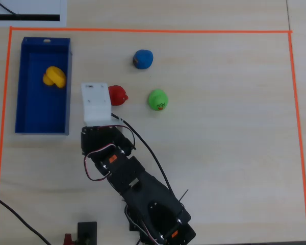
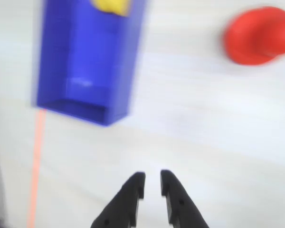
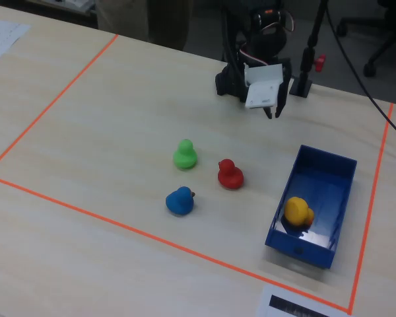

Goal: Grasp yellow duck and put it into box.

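The yellow duck lies inside the blue box near its far end; it also shows in the fixed view and at the top edge of the wrist view. My gripper is empty, its two black fingers only a narrow gap apart, hovering over bare table short of the box. In the fixed view the gripper points down, beyond the box. In the overhead view the white wrist mount hides the fingers.
A red duck sits right beside the wrist mount; it also shows in the wrist view. A green duck and a blue duck lie further right. Orange tape borders the work area.
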{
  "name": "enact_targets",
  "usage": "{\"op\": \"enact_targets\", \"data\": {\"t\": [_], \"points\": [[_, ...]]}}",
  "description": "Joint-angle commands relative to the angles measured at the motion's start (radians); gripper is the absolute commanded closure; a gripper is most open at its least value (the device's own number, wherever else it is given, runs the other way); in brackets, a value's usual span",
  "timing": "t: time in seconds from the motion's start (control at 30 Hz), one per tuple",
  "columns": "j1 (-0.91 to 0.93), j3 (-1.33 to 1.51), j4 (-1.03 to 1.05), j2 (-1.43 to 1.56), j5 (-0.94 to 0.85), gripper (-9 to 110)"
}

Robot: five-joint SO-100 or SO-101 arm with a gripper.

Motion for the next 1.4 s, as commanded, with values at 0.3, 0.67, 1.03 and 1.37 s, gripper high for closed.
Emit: {"op": "enact_targets", "data": {"t": [0.3,0.67,1.03,1.37], "points": [[0.302,0.584,-0.129,0.337,-0.130,101],[0.449,0.724,0.109,0.690,-0.202,101],[0.528,0.761,0.287,0.857,-0.305,101],[0.529,0.761,0.287,0.857,-0.305,100]]}}
